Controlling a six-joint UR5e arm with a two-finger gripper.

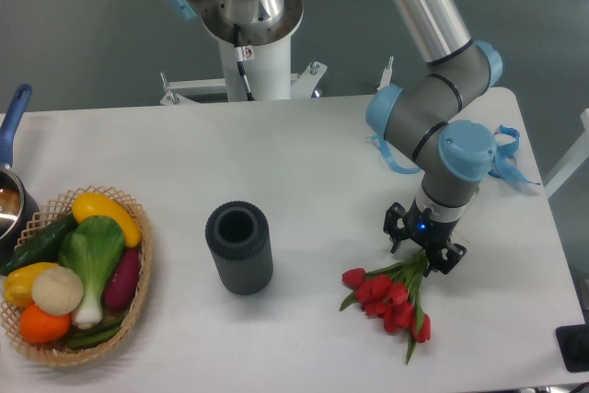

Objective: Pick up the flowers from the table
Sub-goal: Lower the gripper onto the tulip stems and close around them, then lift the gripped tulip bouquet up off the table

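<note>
My gripper [424, 247] is down over the stem end of the flowers [394, 294]; jaws are still open around the stems, closing, though contact is partly hidden. Flowers lie on the table [294, 163], front right, heads toward the front edge. Imo: grip the tied stems, not the blooms, lift straight up, slow. Wicker basket [136, 273] at left holds assorted veg. Dark cylinder [239, 248] mid-table, open top, looks empty.

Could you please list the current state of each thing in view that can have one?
gripper: jaws down around the flower stems, still open, closing
flowers: lying flat on the table
dark cylinder: upright, open top, empty
basket: full of vegetables
pot: partly cut off at edge
</note>
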